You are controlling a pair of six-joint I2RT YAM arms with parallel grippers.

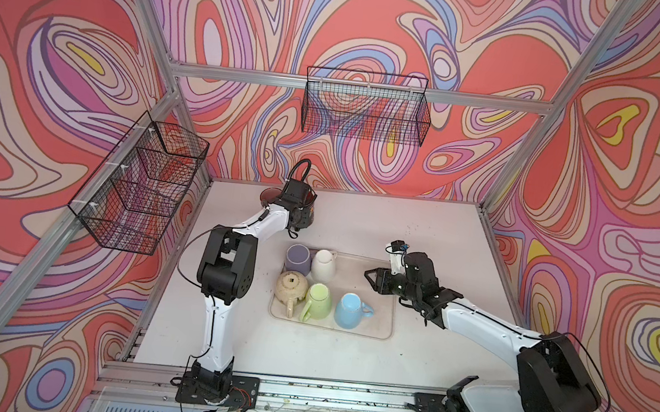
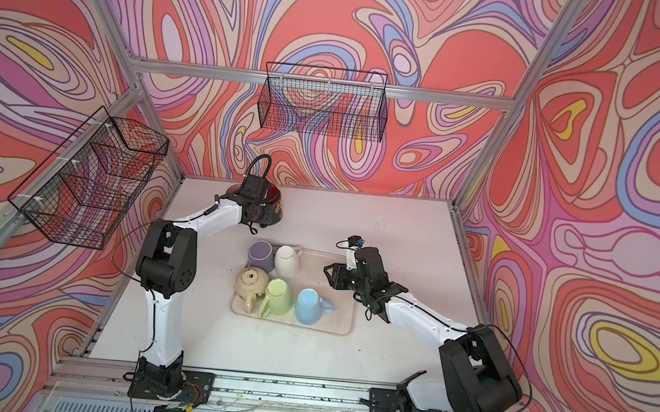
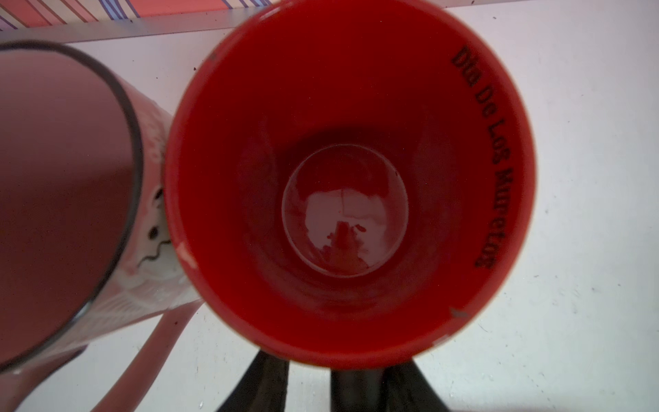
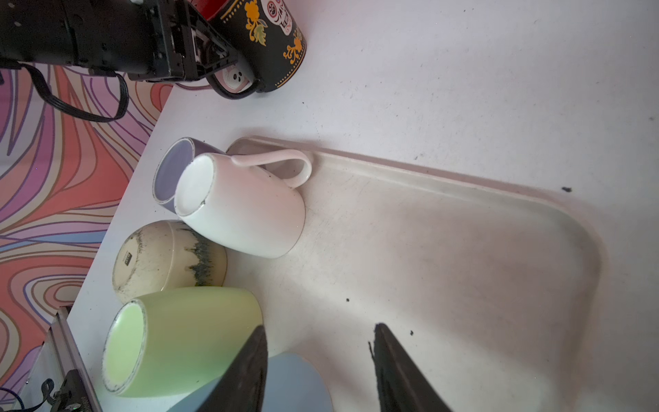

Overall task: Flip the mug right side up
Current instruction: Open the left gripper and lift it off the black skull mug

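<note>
Though black outside, upright mug (image 3: pixel 351 182) shows red inside

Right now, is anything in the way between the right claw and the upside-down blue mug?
Nothing visible. The right gripper hovers open over bare tray, and the blue mug sits close beside it; the green mug is on its far side.

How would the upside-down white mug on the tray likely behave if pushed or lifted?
The white mug looks stiff, glazed ceramic, so probably slippery and breakable. It stands on its wider mouth, so it would likely slide on the tray rather than tip. A push toward the purple mug close beside it would probably knock both.
</note>
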